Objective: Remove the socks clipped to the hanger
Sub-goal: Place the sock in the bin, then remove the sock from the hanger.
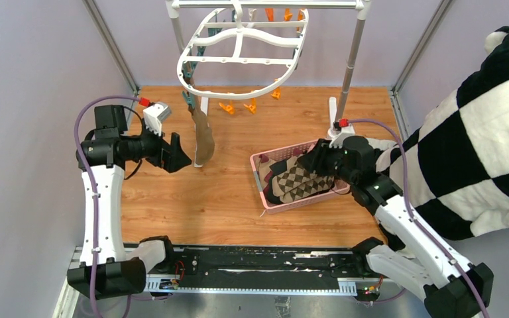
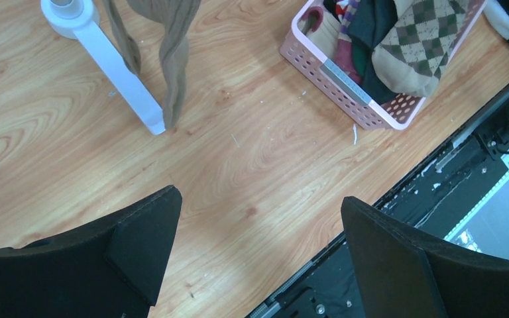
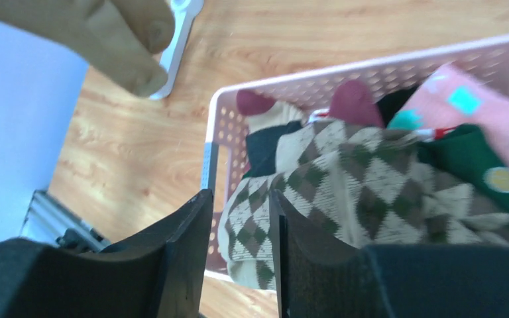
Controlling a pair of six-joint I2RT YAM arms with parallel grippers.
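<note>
Hanging sock: one olive-brown sock dangles from a teal clip on the near-left rim of the hanger, over the far-left part of the tabletop; I see no other sock on the frame.
Hanger: it hangs tilted from the grey rack along the far edge, its orange clips bare.
Left gripper: jaws spread wide and holding nothing, just left of the hanging sock, at about its height.
Right gripper: poised over the pink basket, fingers a narrow way apart; the brown argyle sock lies under them on the pile, and I cannot tell whether the pads touch it.
Basket: right of the tabletop's middle, filled with argyle, pink, green and dark socks.
Step in hand: by my reading, the argyle sock is being let go into the basket while the left arm lines up on the last one.
Next move calls for: the left jaws to close round the olive-brown sock close below its clip, then pull downward so the clip gives; the frame may swing.
</note>
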